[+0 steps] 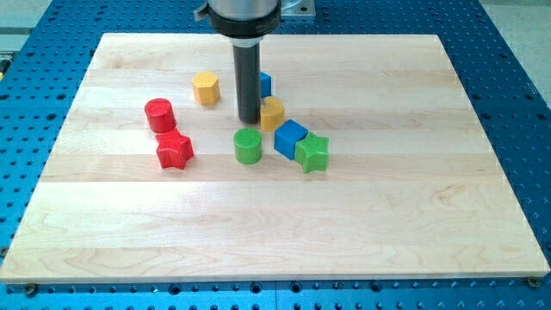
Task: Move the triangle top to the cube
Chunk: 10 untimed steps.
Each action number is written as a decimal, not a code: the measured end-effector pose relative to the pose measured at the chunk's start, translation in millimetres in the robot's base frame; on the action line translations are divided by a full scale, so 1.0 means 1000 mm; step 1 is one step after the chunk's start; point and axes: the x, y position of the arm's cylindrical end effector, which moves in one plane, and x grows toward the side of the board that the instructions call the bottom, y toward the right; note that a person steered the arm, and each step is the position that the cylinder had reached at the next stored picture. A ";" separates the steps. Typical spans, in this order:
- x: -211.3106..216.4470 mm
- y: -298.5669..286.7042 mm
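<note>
My tip [248, 120] is the lower end of a dark rod that comes down from the view's top. It stands just left of a yellow block [273, 113] and just above a green cylinder [247, 145]. A blue block [265, 83], mostly hidden behind the rod, sits just right of the rod, above the yellow block; its shape cannot be made out. A blue cube [290, 138] lies below and right of the yellow block, touching a green star [312, 153].
A yellow hexagon [206, 88] lies left of the rod. A red cylinder [159, 114] and a red star [174, 150] sit further left. The wooden board [405, 198] rests on a blue perforated table.
</note>
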 end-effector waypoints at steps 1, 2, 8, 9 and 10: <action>0.012 -0.016; 0.010 0.014; -0.058 0.037; -0.083 0.020; -0.057 0.011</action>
